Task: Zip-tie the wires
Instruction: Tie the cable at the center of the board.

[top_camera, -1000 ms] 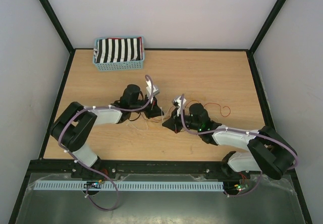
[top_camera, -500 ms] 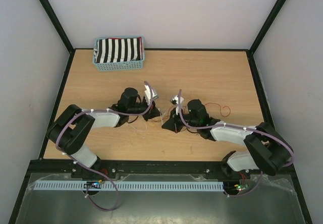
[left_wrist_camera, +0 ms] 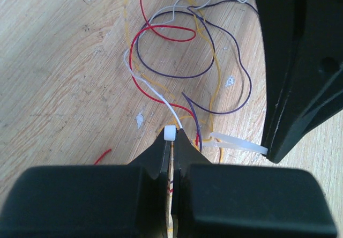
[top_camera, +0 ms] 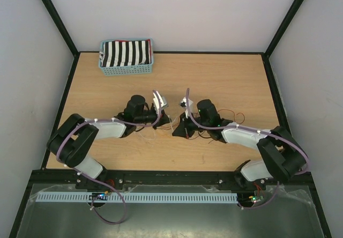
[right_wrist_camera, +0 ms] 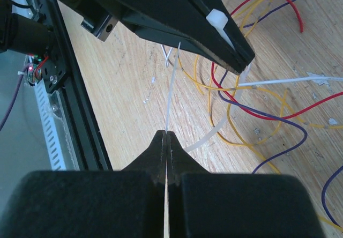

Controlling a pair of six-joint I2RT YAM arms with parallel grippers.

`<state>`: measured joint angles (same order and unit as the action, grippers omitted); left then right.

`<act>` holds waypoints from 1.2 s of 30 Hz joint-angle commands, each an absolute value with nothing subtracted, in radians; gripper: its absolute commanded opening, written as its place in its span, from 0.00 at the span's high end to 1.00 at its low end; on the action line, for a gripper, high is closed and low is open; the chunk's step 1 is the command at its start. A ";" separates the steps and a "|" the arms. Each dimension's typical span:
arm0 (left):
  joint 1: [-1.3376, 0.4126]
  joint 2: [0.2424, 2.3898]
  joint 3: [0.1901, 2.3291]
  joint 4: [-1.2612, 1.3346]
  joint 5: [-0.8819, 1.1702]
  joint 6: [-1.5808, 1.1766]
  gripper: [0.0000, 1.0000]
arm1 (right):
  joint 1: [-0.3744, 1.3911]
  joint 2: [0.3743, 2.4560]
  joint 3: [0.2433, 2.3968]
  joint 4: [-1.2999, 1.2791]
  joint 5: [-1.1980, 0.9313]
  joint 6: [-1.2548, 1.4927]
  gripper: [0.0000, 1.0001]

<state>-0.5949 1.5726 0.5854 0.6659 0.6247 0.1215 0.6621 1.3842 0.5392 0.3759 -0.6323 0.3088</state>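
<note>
Fingers of the left gripper and right gripper meet among the wires, seemingly working one spot together. The far-left basket holds striped cloth.

Left wrist: fingers clench the tie by its head, steadying it just beside looping wires.

Right wrist: fingers pinch the tie's thin tail, likely for pulling it tight. Whether it encircles wires, I cannot tell.
</note>
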 commanded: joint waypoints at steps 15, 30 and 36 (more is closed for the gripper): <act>-0.633 1.520 0.551 0.712 0.575 0.198 1.00 | 0.612 1.437 0.628 0.235 -0.774 0.306 1.00; -0.647 1.500 0.540 0.713 0.539 0.215 1.00 | 0.605 1.484 0.655 0.202 -0.836 0.309 1.00; -0.650 1.499 0.535 0.714 0.530 0.221 1.00 | 0.589 1.475 0.658 0.213 -0.847 0.318 1.00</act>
